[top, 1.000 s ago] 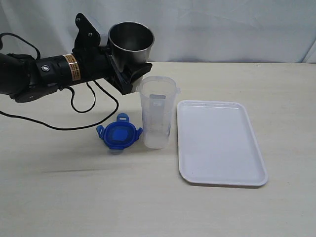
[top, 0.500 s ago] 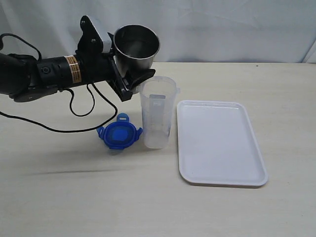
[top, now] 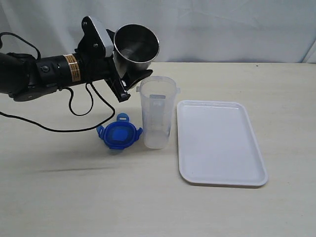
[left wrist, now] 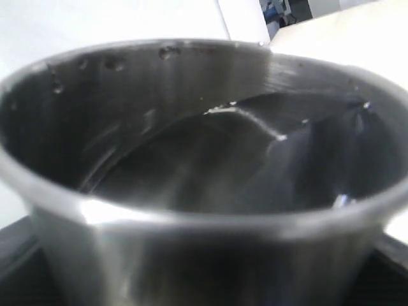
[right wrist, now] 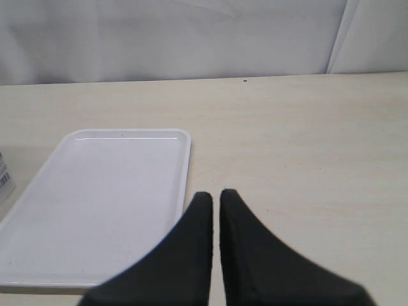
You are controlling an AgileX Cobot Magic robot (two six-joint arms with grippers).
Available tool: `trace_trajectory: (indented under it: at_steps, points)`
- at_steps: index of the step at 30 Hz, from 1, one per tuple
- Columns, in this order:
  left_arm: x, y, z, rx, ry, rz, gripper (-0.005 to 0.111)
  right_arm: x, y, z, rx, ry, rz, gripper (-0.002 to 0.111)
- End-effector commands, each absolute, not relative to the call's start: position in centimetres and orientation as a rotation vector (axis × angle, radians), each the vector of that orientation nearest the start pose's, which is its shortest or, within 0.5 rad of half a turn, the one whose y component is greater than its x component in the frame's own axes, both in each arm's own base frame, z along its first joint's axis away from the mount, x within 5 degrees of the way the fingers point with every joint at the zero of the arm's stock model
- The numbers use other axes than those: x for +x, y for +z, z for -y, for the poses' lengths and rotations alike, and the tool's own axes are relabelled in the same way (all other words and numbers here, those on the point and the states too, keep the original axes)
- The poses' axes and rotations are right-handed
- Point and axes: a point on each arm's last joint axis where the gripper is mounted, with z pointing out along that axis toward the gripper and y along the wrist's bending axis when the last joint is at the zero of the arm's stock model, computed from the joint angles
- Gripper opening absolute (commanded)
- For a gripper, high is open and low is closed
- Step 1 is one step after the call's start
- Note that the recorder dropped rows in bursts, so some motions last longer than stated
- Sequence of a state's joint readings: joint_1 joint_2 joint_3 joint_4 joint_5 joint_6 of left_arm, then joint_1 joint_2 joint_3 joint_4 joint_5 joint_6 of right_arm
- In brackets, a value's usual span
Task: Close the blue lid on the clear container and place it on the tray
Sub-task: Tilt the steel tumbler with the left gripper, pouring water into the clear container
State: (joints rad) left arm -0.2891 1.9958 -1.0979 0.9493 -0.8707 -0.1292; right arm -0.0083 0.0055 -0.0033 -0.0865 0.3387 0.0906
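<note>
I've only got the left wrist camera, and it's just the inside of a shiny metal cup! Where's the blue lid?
Observer: The small rounded-square blue plastic lid lies flat on the table, right beside the tall clear plastic container, not on it.
Operator: Is that container where it's supposed to go yet?
Observer: No. It stands upright on the table, next to the flat white rectangular plastic tray, not on it.
Operator: What's the other arm doing?
Observer: The right gripper is shut with nothing in it, above the table near the tray's edge.
</note>
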Motion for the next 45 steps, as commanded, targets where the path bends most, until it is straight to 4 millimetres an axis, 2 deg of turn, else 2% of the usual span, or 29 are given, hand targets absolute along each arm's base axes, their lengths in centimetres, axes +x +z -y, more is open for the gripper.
trace_trajectory:
  at_steps: [1,45]
  points:
    - [37.72,20.03,17.34,1.130,-0.357,-1.224,0.000,5.35,18.25,0.30,0.031,-0.026,-1.823,0.005]
    - [38.10,19.93,17.06,1.253,-0.117,-1.098,0.000,5.35,18.25,0.30,0.031,-0.026,-1.823,0.005]
